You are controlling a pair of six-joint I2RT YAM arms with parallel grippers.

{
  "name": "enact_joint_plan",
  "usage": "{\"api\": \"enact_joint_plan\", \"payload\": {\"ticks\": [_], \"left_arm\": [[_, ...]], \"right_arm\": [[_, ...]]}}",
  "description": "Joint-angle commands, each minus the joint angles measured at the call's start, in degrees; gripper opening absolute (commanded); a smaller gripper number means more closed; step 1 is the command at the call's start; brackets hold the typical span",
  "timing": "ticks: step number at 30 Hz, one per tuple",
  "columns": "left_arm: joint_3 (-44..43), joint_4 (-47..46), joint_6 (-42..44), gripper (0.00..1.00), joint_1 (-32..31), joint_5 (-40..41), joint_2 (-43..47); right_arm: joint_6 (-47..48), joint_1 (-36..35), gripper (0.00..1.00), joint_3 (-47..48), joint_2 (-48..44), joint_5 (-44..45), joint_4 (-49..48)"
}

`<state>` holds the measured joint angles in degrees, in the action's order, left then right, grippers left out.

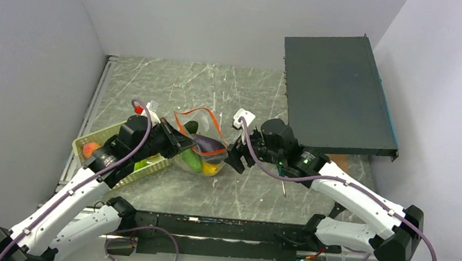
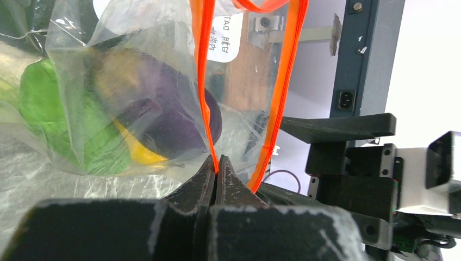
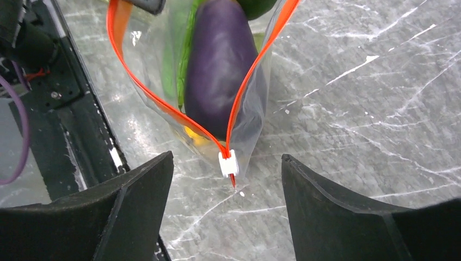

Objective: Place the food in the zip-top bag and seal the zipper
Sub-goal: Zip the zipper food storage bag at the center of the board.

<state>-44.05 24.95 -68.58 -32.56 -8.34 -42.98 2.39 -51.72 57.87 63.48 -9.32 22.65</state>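
The grey marbled table (image 1: 220, 85) is carrying all items. A dark flat metal case (image 1: 341, 93) is lying at the far right. A light green slatted plastic basket (image 1: 96, 140) is sitting at the near left, holding an orange-red toy fruit (image 1: 91, 149).

The clear crinkly plastic zip-top bag (image 3: 253, 119) is resting at the table centre, just right of the basket and between the two grippers, with its mouth gaping open.

The left gripper (image 2: 216, 171) is standing at the bag's left end. Its jaws are fully closed, pinching the edge of the bag's mouth. The right gripper (image 3: 227, 157) is standing at the bag's right end. Its jaws are spread wide, gripping nothing, one on each side of the bag's corner and clear of it.

Inside the bag, a dark purple toy eggplant (image 3: 220, 65) is lying on top, a green toy vegetable (image 2: 49, 109) beside it, and a yellow toy piece (image 2: 138, 152) beneath.

The thin red-orange zipper (image 2: 202, 81) is standing unsealed, one side running into the left jaws. Its small white slider tab (image 3: 229, 163) is sitting at the end between the right jaws.
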Motion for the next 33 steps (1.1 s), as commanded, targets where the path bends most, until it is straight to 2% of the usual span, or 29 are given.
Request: {"api": "enact_joint_plan", "payload": {"ticks": [1, 5, 9, 11, 12, 13, 15, 19, 25, 28, 33], "left_arm": [[-2.8, -0.2, 1.0, 0.0, 0.0, -1.1, -0.4], [-3.0, 0.2, 1.7, 0.0, 0.0, -1.0, -0.5], [-4.3, 2.0, 3.0, 0.0, 0.0, 0.0, -0.1], [-5.2, 2.6, 4.4, 0.0, 0.0, 0.4, 0.1], [-5.5, 2.7, 5.8, 0.0, -0.1, 0.5, 0.3], [-5.8, 2.6, 6.7, 0.0, 0.0, 0.6, 0.5], [-5.9, 2.0, 8.5, 0.03, 0.0, 0.6, 0.9], [-7.4, -1.1, 16.6, 0.2, 0.1, -1.8, 1.3], [-14.7, -0.5, 40.0, 0.55, 0.2, -8.4, -1.1], [-18.8, 0.9, 53.9, 0.62, 0.2, -15.8, -3.6], [-21.9, -1.0, 69.9, 0.66, -0.3, -27.2, -6.8]], "right_arm": [[2.0, 0.0, 0.71, -3.8, -1.8, -0.8, -9.3], [1.7, 0.0, 0.56, -6.7, -2.2, -1.1, -15.3], [1.8, 0.0, 0.33, -7.5, -2.0, -0.1, -17.4], [1.9, 0.0, 0.2, -7.3, -2.4, 0.9, -17.3], [1.8, 0.0, 0.05, -7.1, -2.6, 1.7, -17.1], [1.3, 0.0, 0.0, -7.0, -2.9, 3.2, -16.9], [0.5, 0.0, 0.0, -7.6, -4.1, 4.3, -17.4], [-1.2, 0.0, 0.0, -9.2, -7.0, 5.4, -17.9], [0.2, 0.0, 0.0, -10.7, -8.8, 4.3, -17.5], [-0.1, 0.0, 0.0, -10.7, -8.5, 2.3, -17.5], [0.3, 0.0, 0.0, -10.6, -8.8, 0.2, -17.4]]}}
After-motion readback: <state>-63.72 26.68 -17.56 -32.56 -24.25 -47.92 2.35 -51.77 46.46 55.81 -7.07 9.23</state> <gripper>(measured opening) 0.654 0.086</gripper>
